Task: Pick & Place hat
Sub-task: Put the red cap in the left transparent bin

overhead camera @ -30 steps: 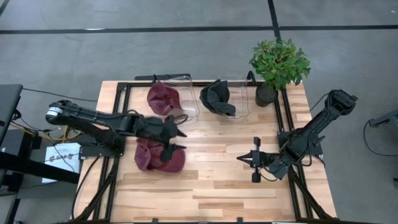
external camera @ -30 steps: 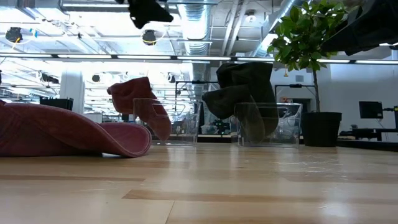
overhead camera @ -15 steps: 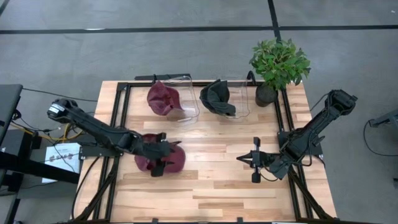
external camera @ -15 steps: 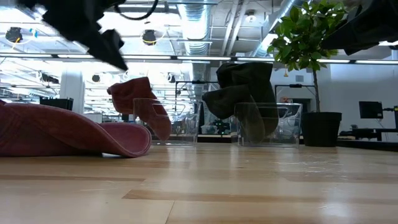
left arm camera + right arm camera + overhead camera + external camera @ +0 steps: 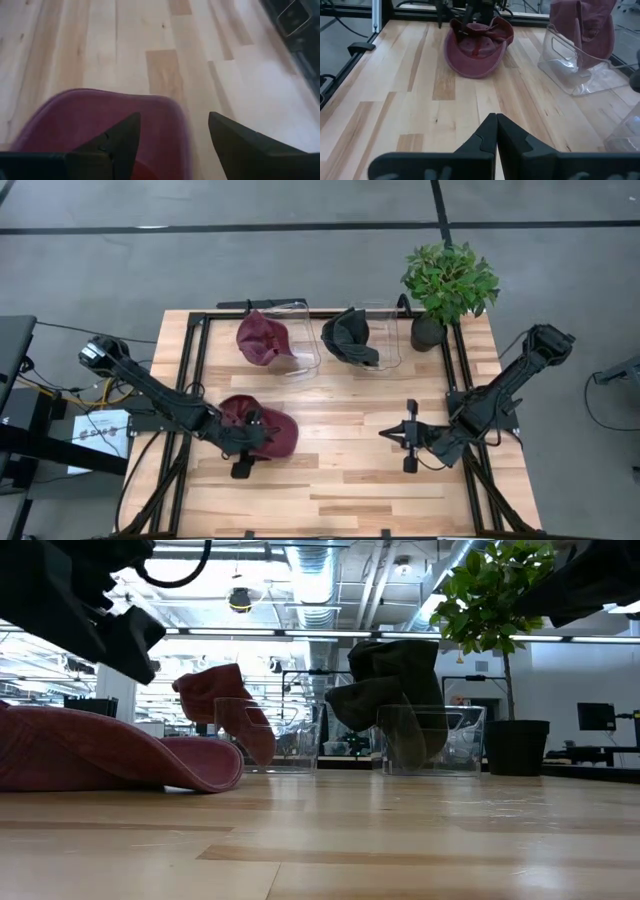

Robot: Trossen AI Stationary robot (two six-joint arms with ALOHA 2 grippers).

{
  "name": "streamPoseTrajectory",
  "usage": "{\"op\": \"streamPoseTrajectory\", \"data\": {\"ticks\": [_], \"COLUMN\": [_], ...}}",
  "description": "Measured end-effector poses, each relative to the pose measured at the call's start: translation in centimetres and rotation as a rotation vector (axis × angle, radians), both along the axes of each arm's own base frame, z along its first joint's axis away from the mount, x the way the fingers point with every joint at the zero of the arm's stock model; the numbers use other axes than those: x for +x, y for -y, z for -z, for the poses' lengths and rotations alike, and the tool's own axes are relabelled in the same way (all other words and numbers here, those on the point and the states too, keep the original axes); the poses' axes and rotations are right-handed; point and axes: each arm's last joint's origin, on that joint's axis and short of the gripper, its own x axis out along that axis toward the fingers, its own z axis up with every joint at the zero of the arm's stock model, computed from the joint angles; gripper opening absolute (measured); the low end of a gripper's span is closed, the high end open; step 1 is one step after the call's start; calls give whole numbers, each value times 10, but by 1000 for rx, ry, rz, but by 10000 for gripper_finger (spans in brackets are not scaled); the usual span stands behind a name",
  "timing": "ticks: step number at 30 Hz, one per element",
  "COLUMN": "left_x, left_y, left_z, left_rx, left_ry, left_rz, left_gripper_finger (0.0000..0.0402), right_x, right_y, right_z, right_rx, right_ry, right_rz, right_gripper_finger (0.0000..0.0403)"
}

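A maroon hat [image 5: 272, 432] lies on the table's left half, crown opening up; the low view shows its brim [image 5: 190, 765] flat on the wood. My left gripper [image 5: 250, 446] hangs open just above the hat's near side. In the left wrist view its fingers [image 5: 173, 118] stand on either side of the hat's rim [image 5: 125, 100]. The low view shows a gap between the gripper [image 5: 120, 640] and the hat [image 5: 90, 745]. My right gripper [image 5: 405, 437] waits shut on the table's right half, its shut fingers [image 5: 495, 131] pointing toward the hat [image 5: 477, 47].
At the far edge, a second maroon hat [image 5: 262, 338] and a dark hat [image 5: 350, 338] each sit on a clear stand. A potted plant [image 5: 448, 285] is at the far right corner. Bare wood lies between the hat and my right gripper.
My left gripper has moved from near the far stands toward the table's near edge, coming down over the maroon hat and staying open. The hat has not moved.
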Motion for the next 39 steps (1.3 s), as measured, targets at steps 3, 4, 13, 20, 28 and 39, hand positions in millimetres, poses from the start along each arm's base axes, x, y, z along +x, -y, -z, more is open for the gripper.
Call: {"op": "streamPoseTrajectory", "data": {"ticks": [3,4,13,20,28,39], "left_x": [-3,-3,-6,0,2,3], "left_y": [0,0,-1,3,4,4], "left_z": [4,4,15,39,49,48], "left_rx": [1,1,-3,37,58,65], "left_ry": [-6,-5,-44,-134,-164,-149], "left_rz": [-16,-24,-47,-37,-42,-55], "left_gripper_finger": [232,232,232,232,232,232], "right_x": [2,2,4,5,5,5], "right_y": [2,2,6,5,5,5], "right_z": [0,0,0,-1,-1,-1], "right_rx": [2,3,4,6,8,9], "right_ry": [3,4,4,6,9,9], "right_rz": [11,15,33,32,33,33], "right_gripper_finger": [0,0,0,0,0,0]}}
